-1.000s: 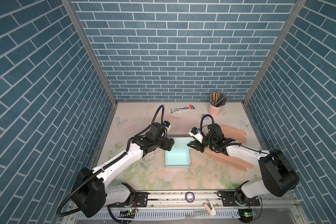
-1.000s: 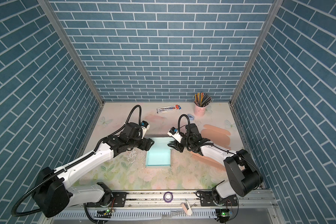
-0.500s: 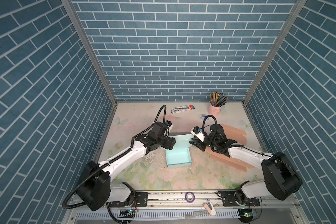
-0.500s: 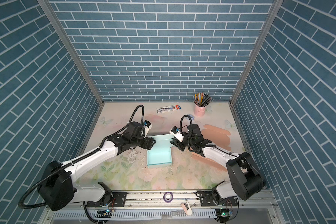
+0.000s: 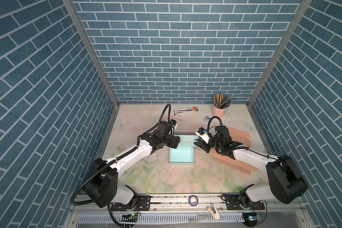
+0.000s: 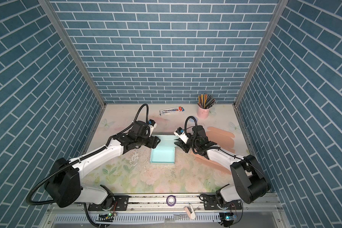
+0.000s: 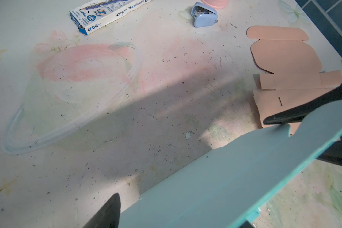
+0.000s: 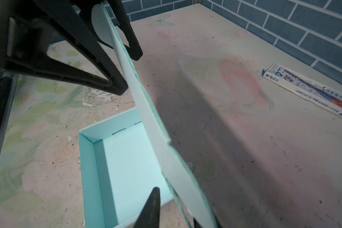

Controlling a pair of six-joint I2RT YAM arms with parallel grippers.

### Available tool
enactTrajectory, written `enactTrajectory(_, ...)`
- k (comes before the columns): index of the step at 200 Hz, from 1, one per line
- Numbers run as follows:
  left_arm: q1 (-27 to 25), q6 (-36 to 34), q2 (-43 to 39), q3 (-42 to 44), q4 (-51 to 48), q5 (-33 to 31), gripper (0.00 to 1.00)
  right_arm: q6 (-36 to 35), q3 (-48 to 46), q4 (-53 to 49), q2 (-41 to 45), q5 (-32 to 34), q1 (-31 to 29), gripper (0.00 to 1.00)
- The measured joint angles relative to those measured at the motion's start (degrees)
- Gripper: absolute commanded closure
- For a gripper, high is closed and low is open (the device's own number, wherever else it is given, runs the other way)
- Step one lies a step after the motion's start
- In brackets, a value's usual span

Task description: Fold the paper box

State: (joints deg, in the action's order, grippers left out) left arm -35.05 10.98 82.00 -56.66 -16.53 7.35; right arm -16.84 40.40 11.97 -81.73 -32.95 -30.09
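One box (image 5: 181, 156), its one lid (image 8: 146, 110) up between my two tools: left tool (image 5: 179, 142) wide apart astride it, right tool (image 5: 195, 143) narrowly apart astride it.

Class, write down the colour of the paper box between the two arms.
The paper box is light turquoise; the right wrist view shows it best.

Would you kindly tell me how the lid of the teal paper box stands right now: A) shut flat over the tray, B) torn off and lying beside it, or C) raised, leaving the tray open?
C: in the right wrist view the lid flap stands raised above the open tray, whose floor shows bare.
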Motion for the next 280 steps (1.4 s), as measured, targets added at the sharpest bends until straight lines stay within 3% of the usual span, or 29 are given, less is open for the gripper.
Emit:
enactTrajectory(38, 0.02, 0.09, 0.35, -0.24, 1.05, 0.46, 0.26, 0.57, 0.0, 0.02, -0.17, 0.28, 0.57, 0.58)
enactTrajectory(64, 1.2, 1.22, -1.2, 1.25, 2.8, 2.64, 0.15, 0.7, 0.0, 0.17, -0.24, 0.26, 0.94, 0.59)
enactTrajectory(104, 7.13, 3.69, -6.49, 8.0, 7.04, 7.39, 0.01, 1.77, 0.0, 0.98, -0.28, 0.17, 1.31, 0.62)
enactTrajectory(145, 7.91, 4.61, -9.68, 12.72, 10.54, 10.21, 0.0, 2.08, 0.0, 1.6, -0.9, -0.28, 1.46, 0.64)
enactTrajectory(198, 7.93, 4.85, -10.25, 17.51, 17.07, 11.45, 0.02, 3.13, 0.0, 2.23, -1.53, -0.85, 1.55, 0.69)
enactTrajectory(280, 7.93, 4.79, -8.52, 18.16, 20.33, 12.2, 0.28, 3.58, 0.0, 2.29, -2.03, -1.07, 1.66, 0.76)
